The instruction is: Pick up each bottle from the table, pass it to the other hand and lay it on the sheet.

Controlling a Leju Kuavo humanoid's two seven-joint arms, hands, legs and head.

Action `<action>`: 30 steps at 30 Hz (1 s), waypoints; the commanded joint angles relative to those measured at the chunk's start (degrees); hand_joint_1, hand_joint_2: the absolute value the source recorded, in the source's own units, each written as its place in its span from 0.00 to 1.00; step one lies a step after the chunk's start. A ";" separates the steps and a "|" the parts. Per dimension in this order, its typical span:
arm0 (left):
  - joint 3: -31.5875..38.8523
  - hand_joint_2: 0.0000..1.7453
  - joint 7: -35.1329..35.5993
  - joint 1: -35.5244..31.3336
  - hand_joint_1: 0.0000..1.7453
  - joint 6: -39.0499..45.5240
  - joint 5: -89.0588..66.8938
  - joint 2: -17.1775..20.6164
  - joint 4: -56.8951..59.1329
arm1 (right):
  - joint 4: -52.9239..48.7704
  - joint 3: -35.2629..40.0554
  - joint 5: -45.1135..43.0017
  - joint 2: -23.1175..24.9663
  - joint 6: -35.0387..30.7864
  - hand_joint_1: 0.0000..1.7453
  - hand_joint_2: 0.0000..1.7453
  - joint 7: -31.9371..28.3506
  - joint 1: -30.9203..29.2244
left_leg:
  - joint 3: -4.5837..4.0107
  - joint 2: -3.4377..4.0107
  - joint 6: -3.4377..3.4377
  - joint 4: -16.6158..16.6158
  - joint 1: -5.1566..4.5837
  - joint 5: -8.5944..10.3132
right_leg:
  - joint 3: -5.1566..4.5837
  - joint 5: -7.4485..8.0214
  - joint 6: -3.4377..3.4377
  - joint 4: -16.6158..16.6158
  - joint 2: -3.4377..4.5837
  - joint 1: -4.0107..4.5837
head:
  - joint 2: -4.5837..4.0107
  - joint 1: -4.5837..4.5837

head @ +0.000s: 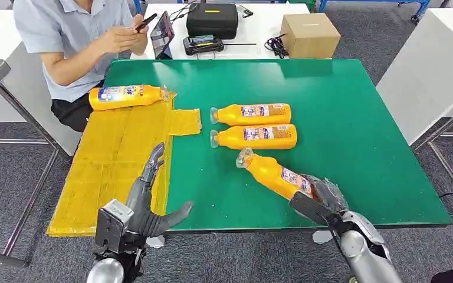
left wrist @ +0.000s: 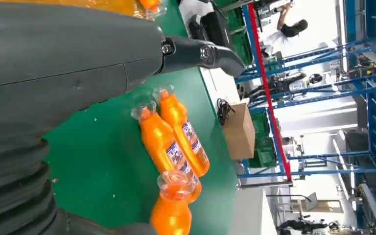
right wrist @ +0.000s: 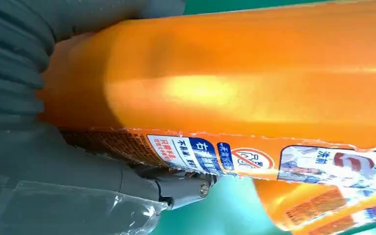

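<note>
Bottles: four total, orange glossy plastic, printed labels, clear film over the caps. One (head: 127,96) is lying on the yellow sheet (head: 109,171) at its far end. Two (head: 251,114) (head: 253,136) are lying side by side, touching, mid-table on the green mat (head: 360,130). Fourth bottle (head: 274,173) is sitting in the right hand (head: 321,197), fingers wrapping its base, cap end tilting away toward the pair. Left hand (head: 147,203) is hovering at the sheet's near edge, fingers spread, holding nothing. Sheet is looking wrinkled, patched from taped rectangles. One person is sitting at the far left corner, handling a phone (head: 145,22). One cardboard box (head: 309,34), one black case (head: 212,19) behind.
</note>
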 commanded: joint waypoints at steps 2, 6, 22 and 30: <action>1.01 1.00 6.19 -3.98 0.00 -3.02 17.26 0.29 19.39 | -10.27 6.95 -5.32 11.55 0.81 1.00 1.00 -2.69 -1.14 | 0.08 0.22 -0.20 -0.13 0.06 0.02 | 0.04 0.06 -0.23 -0.05 0.18 0.07 | 0.00 0.00; -0.80 1.00 3.65 -4.55 0.00 -5.07 21.96 0.93 27.75 | -8.33 12.16 -6.61 13.32 -0.18 1.00 1.00 -2.39 -5.15 | -0.13 0.46 -0.21 -0.12 0.01 0.01 | -0.21 0.16 -0.36 0.07 0.40 0.02 | 0.00 -0.07; -4.15 1.00 4.07 -9.76 0.00 -11.25 31.55 1.75 33.84 | 0.30 19.35 -9.72 16.72 0.37 1.00 1.00 -4.32 -12.85 | -0.59 0.10 -0.26 -0.01 0.06 0.15 | -0.51 0.11 -0.32 0.15 0.09 0.05 | 0.00 -0.02; -2.34 1.00 -0.11 -11.59 0.00 -11.35 34.96 0.83 28.31 | 8.20 24.18 -8.93 17.13 -0.75 0.96 1.00 -3.69 -14.38 | -0.58 -0.01 -0.24 0.00 0.10 0.15 | -0.48 0.07 -0.29 0.14 -0.01 0.08 | 0.00 -0.04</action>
